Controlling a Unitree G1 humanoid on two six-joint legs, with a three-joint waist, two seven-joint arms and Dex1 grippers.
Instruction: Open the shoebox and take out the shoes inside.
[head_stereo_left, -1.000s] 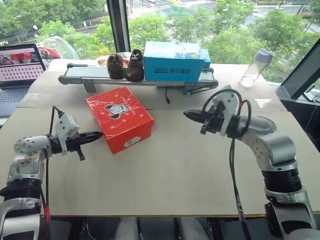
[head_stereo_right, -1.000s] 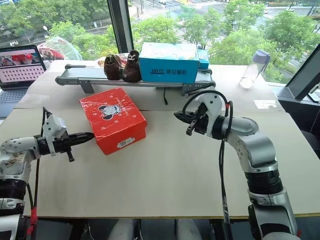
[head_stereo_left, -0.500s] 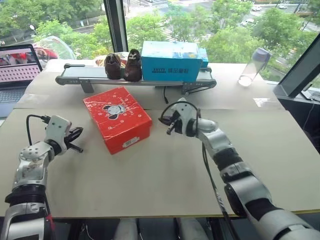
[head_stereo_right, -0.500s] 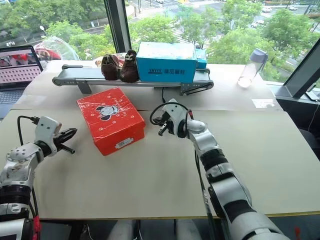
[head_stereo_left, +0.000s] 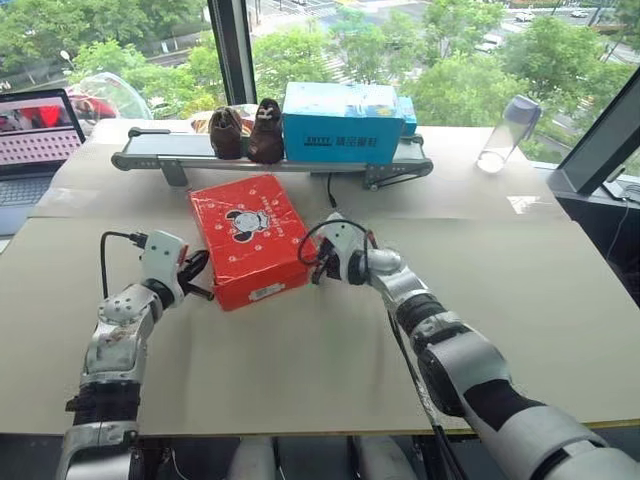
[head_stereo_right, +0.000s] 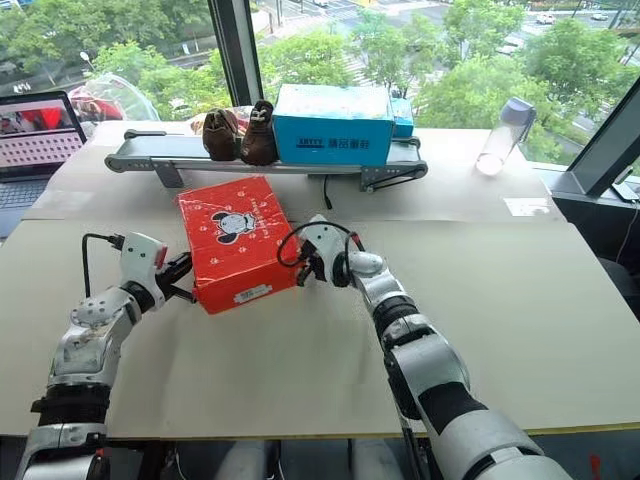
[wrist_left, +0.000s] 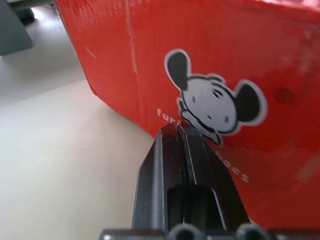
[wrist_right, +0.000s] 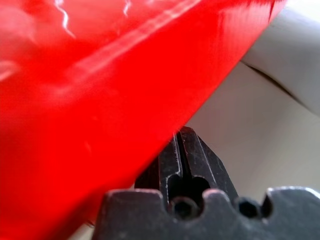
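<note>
The red shoebox (head_stereo_left: 250, 238) with a white mouse logo lies shut on the table, so the shoes are hidden inside it. My left gripper (head_stereo_left: 200, 278) is shut, its tips close against the box's left side wall. In the left wrist view the shut fingers (wrist_left: 170, 165) point at the logo on the shoebox wall (wrist_left: 260, 60). My right gripper (head_stereo_left: 315, 268) is shut too, its tips pressed at the box's right side near the front corner. In the right wrist view its fingertips (wrist_right: 192, 150) sit just under the shoebox's red edge (wrist_right: 100, 75).
Behind the box a grey conveyor rack (head_stereo_left: 160, 148) carries dark brown shoes (head_stereo_left: 250, 130) and a blue box (head_stereo_left: 345, 122). A laptop (head_stereo_left: 35, 140) sits at the far left and a clear bottle (head_stereo_left: 505, 135) at the far right. Bare table (head_stereo_left: 330, 360) lies in front.
My left gripper swung right to the box's left side, and my right gripper came left and down to its right side. The box has turned squarer and shifted slightly right.
</note>
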